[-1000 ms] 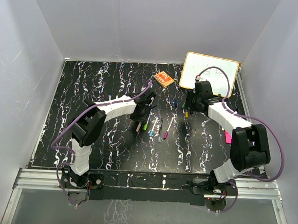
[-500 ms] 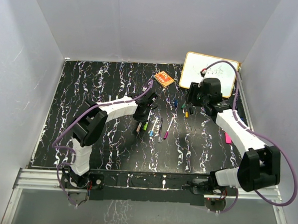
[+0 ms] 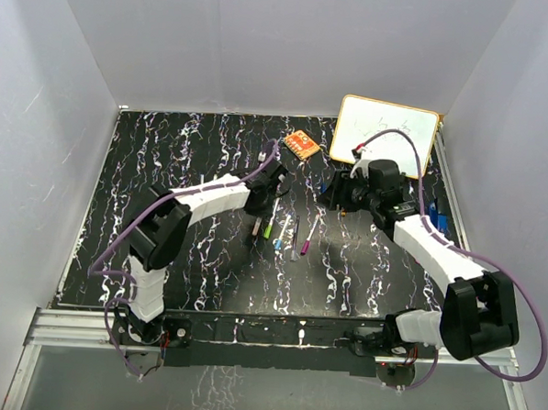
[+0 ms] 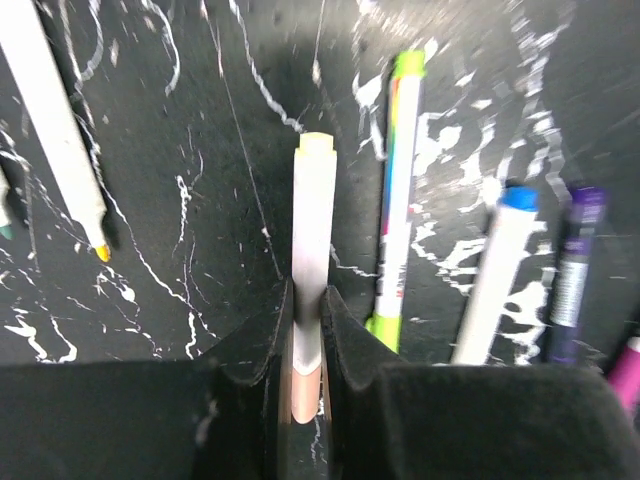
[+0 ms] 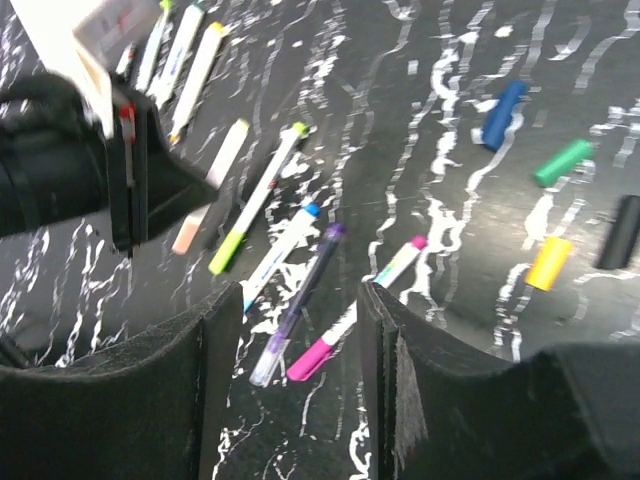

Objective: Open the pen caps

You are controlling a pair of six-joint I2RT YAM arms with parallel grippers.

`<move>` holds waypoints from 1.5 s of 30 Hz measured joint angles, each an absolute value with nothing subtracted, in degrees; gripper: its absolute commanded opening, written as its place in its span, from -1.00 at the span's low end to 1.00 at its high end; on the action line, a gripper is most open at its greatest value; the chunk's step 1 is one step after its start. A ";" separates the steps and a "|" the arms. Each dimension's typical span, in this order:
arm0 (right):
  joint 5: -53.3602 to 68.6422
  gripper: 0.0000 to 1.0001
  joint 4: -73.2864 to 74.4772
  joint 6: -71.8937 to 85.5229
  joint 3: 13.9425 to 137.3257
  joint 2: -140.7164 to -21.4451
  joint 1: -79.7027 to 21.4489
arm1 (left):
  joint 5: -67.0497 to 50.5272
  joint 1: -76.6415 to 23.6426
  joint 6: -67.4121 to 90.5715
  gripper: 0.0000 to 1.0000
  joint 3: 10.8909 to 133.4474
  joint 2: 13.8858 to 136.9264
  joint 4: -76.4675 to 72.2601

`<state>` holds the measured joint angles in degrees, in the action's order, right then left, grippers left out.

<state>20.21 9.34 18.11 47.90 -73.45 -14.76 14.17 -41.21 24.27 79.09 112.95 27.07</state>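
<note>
Several markers are seen from above at the desk's middle, with the right gripper just beyond them. At the left wrist, the left gripper is pinched on a white marker barrel. Its peach cap is judged light, slick and snug, best taken around its sides. At the right wrist, the fingers are spread and empty, with loose caps lying rightward.

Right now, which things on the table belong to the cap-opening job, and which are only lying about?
For the job: marker in the left gripper, green pen, blue-capped pen, purple pen, pink pen, blue cap, green cap, black cap, yellow cap.
Lying about: orange notebook, whiteboard.
</note>
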 measured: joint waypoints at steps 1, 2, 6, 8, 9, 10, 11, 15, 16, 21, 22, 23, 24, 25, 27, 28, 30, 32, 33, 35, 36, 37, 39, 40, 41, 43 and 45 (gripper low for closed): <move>20.99 0.01 8.86 18.24 47.59 -73.49 -15.44 | 14.09 -41.19 24.58 -1.00 78.94 111.87 26.22; 21.78 0.06 7.88 18.50 47.09 -73.49 -16.58 | 13.91 -41.10 24.84 -1.00 78.67 110.52 25.02; 24.01 0.08 4.82 19.75 45.47 -73.49 -20.21 | 12.47 -41.06 27.14 -1.00 76.29 102.45 18.00; 24.99 0.09 3.29 20.51 44.71 -73.69 -21.91 | 11.53 -41.06 28.77 -1.00 74.13 97.65 13.54; 25.41 0.09 2.22 21.02 44.38 -73.95 -22.63 | 11.09 -41.06 29.65 -1.00 73.03 95.61 11.68; 25.71 0.09 1.32 21.37 44.12 -74.32 -23.33 | 10.70 -41.06 30.65 -1.00 71.72 93.56 9.30; 26.02 0.09 0.60 21.71 43.99 -74.78 -23.94 | 10.11 -41.06 31.64 -1.00 70.35 91.85 7.03; 27.22 0.12 -3.42 23.86 42.70 -76.49 -25.80 | 7.55 -41.06 35.73 -1.00 63.96 87.55 -1.54; 27.53 0.13 -4.45 24.49 42.15 -76.64 -26.11 | 6.83 -41.06 36.80 -1.00 62.24 86.96 -3.44; 29.02 0.13 -8.60 27.64 41.01 -77.30 -26.44 | 4.51 -41.06 41.28 -1.00 57.14 86.46 -8.82; 29.32 0.13 -9.45 28.08 41.01 -77.38 -26.52 | 4.10 -41.06 42.13 -1.00 56.42 86.46 -9.93; 29.63 0.14 -10.22 28.51 41.01 -77.41 -26.55 | 3.79 -41.06 42.96 -1.00 55.81 86.46 -10.81; 29.91 0.13 -10.94 28.80 41.01 -77.41 -26.61 | 3.55 -41.06 43.77 -1.00 55.22 86.37 -11.84; 30.02 0.14 -11.40 28.95 41.01 -77.41 -26.65 | 3.36 -41.06 44.56 -1.00 54.70 86.28 -12.60; 30.30 0.13 -12.38 29.32 41.01 -77.56 -26.85 | 3.05 -41.06 46.06 -1.00 53.69 85.97 -14.37; 30.39 0.14 -12.73 29.47 41.01 -77.73 -26.96 | 2.87 -41.06 47.00 -1.00 53.06 85.69 -15.51; 30.44 0.13 -13.15 29.82 41.01 -78.26 -27.14 | 2.50 -41.06 48.84 -1.00 51.79 85.08 -17.89; 30.44 0.13 -13.56 30.09 41.01 -78.85 -27.33 | 2.35 -41.06 50.26 -1.00 51.03 84.73 -19.75; 30.44 0.12 -13.74 30.13 41.01 -79.15 -27.35 | 2.33 -41.06 51.05 -1.00 50.57 84.60 -20.95; 30.44 0.08 -13.80 30.17 41.01 -79.59 -27.40 | 2.24 -41.06 52.23 -1.00 49.63 84.42 -23.07; 30.41 0.05 -13.98 30.26 41.01 -79.72 -27.38 | 2.15 -41.06 52.66 -1.00 49.28 84.40 -23.66; 30.41 0.02 -14.11 30.37 41.01 -79.77 -27.38 | 2.07 -41.06 53.06 -1.00 48.90 84.40 -24.32; 30.41 -0.06 -14.41 30.55 41.01 -79.79 -27.38 | 1.96 -41.06 53.67 -1.00 48.47 84.40 -24.93; 30.44 -0.10 -14.81 30.63 41.01 -79.79 -27.38 | 1.89 -41.06 53.98 -1.00 48.27 84.38 -25.34; 30.44 -0.15 -15.11 30.76 41.01 -79.79 -27.38 | 1.83 -41.06 54.26 -1.00 48.07 84.33 -25.85; 30.63 -0.22 -15.57 31.03 41.01 -79.81 -27.38 | 1.63 -41.06 54.72 -1.00 47.66 84.31 -26.92; 30.81 -0.24 -15.79 31.38 41.01 -79.96 -27.38 | 1.48 -41.06 55.13 -1.00 47.18 84.25 -27.70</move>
